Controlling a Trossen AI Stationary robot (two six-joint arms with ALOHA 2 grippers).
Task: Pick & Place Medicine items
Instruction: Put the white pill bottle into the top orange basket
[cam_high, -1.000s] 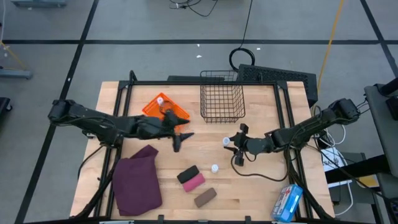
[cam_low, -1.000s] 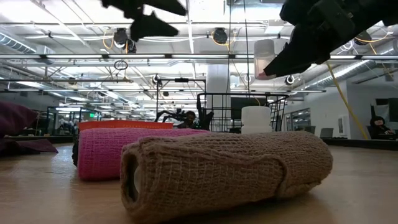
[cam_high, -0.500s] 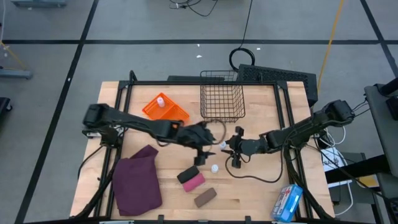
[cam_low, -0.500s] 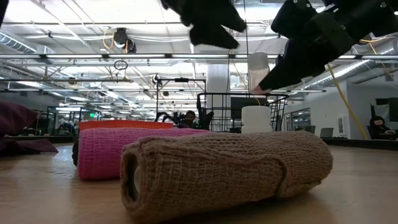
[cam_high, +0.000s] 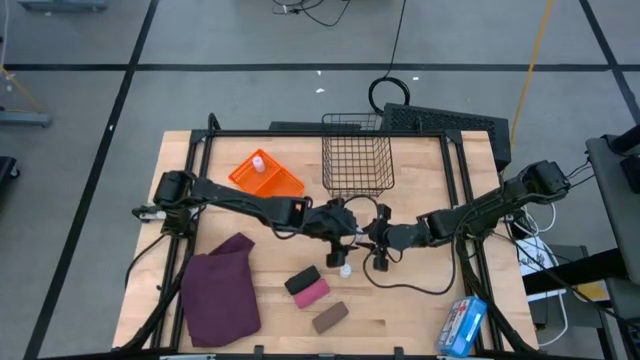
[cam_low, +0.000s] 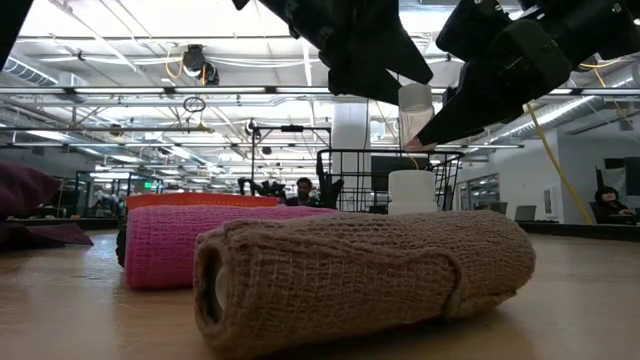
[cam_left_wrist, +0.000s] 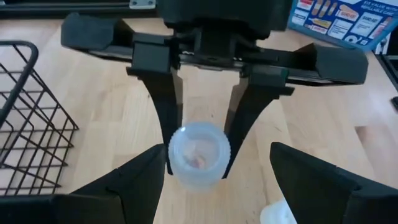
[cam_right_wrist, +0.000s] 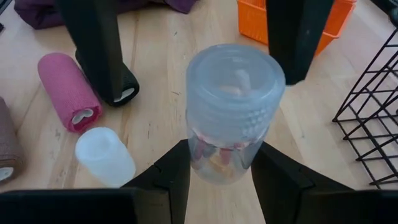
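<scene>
Three bottles: tiny round white medicine bottles with pale caps, spread over one pale wooden bench (cam_high: 420, 310)
Bench: light wood planks with a dark frame along the edges
Cloth: maroon fabric (cam_high: 220, 290), crumpled at the near left of the bench
Basket: black wire basket (cam_high: 357, 155), at the far middle of the bench
Tray: orange plastic tray (cam_high: 280, 182), far left of the middle, left of the basket
Packet: blue-and-white printed packet (cam_high: 462, 326), at the near right corner
Rolls: pink bandage roll (cam_low: 190, 245) and brown knitted bandage roll (cam_low: 360, 275), near the middle of the bench, the brown one nearest; a black roll (cam_high: 302, 279) lies just beside the pink one
Left end effector (cam_high: 345, 240): reached across to the middle of the bench, fingers spread wide on either side of the raised bottle, not clenched on it
Right end effector (cam_right_wrist: 217, 180): at the middle of the bench, clenched on the raised bottle's lower body
Raised bottle (cam_right_wrist: 233, 112): held above the bench between both end effectors, cap toward the left arm
Second bottle (cam_right_wrist: 104, 155): standing on the bench just below the end effectors, near the pink roll
Third bottle (cam_high: 259, 160): inside the orange tray, at its far end
</scene>
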